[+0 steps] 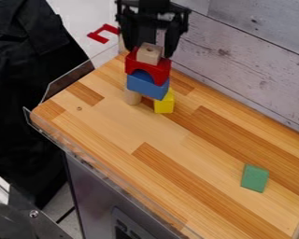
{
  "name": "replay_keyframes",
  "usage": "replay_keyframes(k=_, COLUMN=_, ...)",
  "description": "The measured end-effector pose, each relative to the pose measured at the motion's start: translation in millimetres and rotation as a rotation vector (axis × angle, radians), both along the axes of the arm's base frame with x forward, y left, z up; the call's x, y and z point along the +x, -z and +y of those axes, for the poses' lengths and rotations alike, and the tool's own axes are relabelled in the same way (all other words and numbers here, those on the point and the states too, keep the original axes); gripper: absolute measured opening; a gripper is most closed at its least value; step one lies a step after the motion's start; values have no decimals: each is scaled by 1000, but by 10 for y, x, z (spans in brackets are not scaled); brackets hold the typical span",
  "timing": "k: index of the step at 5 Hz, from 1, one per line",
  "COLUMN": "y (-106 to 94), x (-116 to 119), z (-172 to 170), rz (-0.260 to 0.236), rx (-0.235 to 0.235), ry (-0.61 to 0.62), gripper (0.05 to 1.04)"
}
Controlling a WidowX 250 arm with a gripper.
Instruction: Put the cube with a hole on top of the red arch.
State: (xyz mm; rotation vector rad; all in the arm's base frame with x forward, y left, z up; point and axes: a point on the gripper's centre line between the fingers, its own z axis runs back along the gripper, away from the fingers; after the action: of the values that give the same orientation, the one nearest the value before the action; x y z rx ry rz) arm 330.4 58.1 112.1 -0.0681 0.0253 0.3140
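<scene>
Sitting on Top of the Red Arch: Cube With a Hole [149, 54], Between Wide-Set Claw Fingers

At the left of the frame, dark cloth [24, 88] hangs beside the wooden tabletop [108, 119], and a dark metal part [24, 219] fills the lower left corner. A clear guard [108, 175] runs along the tabletop's near left edge. At upper left, beyond the tabletop, a red bracket-shaped piece [96, 36] lies on a pale surface.

Just left of centre in the upper half stands a stack. Its left foot is a pale wooden cylinder [132, 97]. A blue block [145, 87] lies across the supports, the red arch [134, 65] is on the blue block, and the pale cube with a hole is on the arch. The black gripper [151, 51] comes down from the top edge, its two fingers wide apart, one at either side of the cube. The stack's right foot is a yellow block [165, 104].

Farther right, a pale plank wall [245, 60] slants across the upper right. A green block [255, 178] lies on the tabletop at lower right, well apart from the stack.
</scene>
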Motion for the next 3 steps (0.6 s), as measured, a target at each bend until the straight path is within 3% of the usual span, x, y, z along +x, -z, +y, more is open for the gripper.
replay_keyframes(k=1, y=-336, x=-7, z=-99, rz=-86, rx=40, ry=36, gripper=999)
replay_keyframes(k=2, y=-447, x=-134, z=-416, rz=-90, rx=73, ry=132, gripper=999)
replay_keyframes(k=3, y=-318, x=-269, z=-733, rz=-51, rx=58, ry=193, gripper=999)
